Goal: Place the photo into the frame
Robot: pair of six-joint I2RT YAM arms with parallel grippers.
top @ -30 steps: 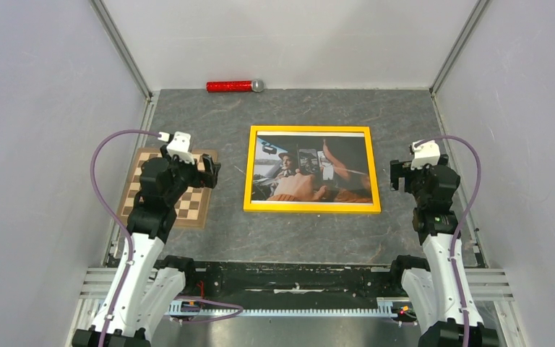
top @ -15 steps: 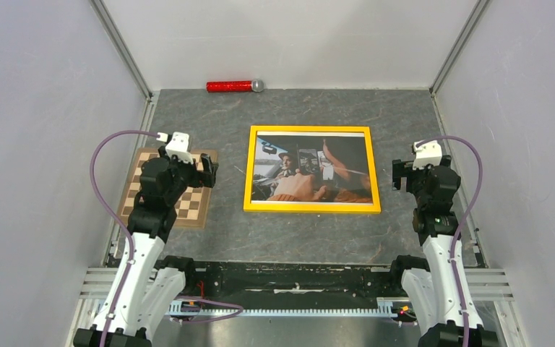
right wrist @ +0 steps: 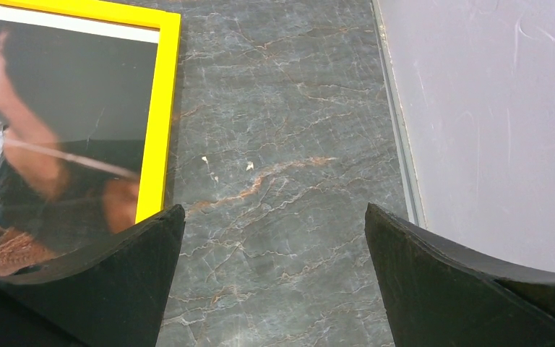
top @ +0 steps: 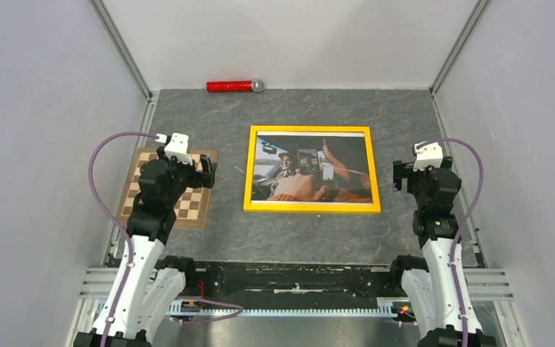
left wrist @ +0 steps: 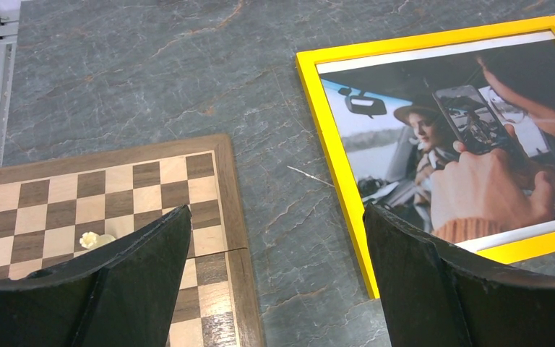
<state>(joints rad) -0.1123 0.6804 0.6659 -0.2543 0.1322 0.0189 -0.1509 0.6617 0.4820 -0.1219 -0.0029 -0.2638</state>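
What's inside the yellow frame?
The photo of people in a car fills the frame, lying flat within its rails. Anything beneath the photo is covered, so a backing can't be confirmed.

Robot lab test cell, bare grey walls (top: 43, 108), aluminium rails (top: 488, 282) at the near edge, slate-look tabletop (top: 209, 116)
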